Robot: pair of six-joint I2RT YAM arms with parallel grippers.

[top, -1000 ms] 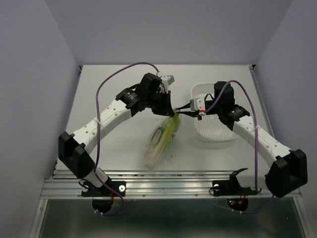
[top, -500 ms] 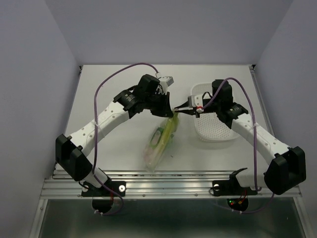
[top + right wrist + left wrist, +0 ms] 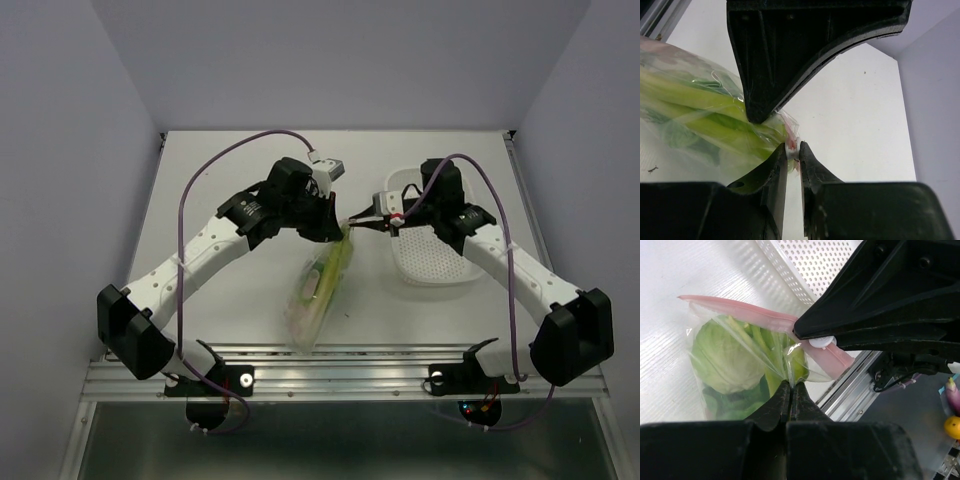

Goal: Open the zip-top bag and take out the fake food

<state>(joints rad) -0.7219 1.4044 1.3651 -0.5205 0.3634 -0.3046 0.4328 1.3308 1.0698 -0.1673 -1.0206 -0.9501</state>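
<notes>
Opening the bag, is that the step in hand? (DESK)

Judging by the overhead view, yes. The left claw (image 3: 335,228) and the right claw (image 3: 352,224) meet tip to tip at centre frame on the top end of the zip-top bag (image 3: 312,290), which trails down-frame across the counter (image 3: 220,190) toward its near edge. The fake food (image 3: 338,260) is all inside. A white perforated basket (image 3: 432,262) sits right of centre. (PHOTOGRAPHER)

And the left wrist view? (DESK)

The left claw is closed at bottom centre, pinching a pleat of clear film just below the pink zip strip (image 3: 735,307). A round pale cabbage head (image 3: 722,357) and green stalks press against the crinkled plastic at left. The right claw fills the upper right, its tip on a white slider (image 3: 821,343) on the strip. (PHOTOGRAPHER)

Right wrist? (DESK)

The right claw is clamped on that slider, low centre, with the stalks a green blur at left. How much of the strip is unsealed I cannot tell. Next, I'd judge, the slider must run along the strip while the left claw anchors the film. The thin plastic could slip. (PHOTOGRAPHER)
</notes>
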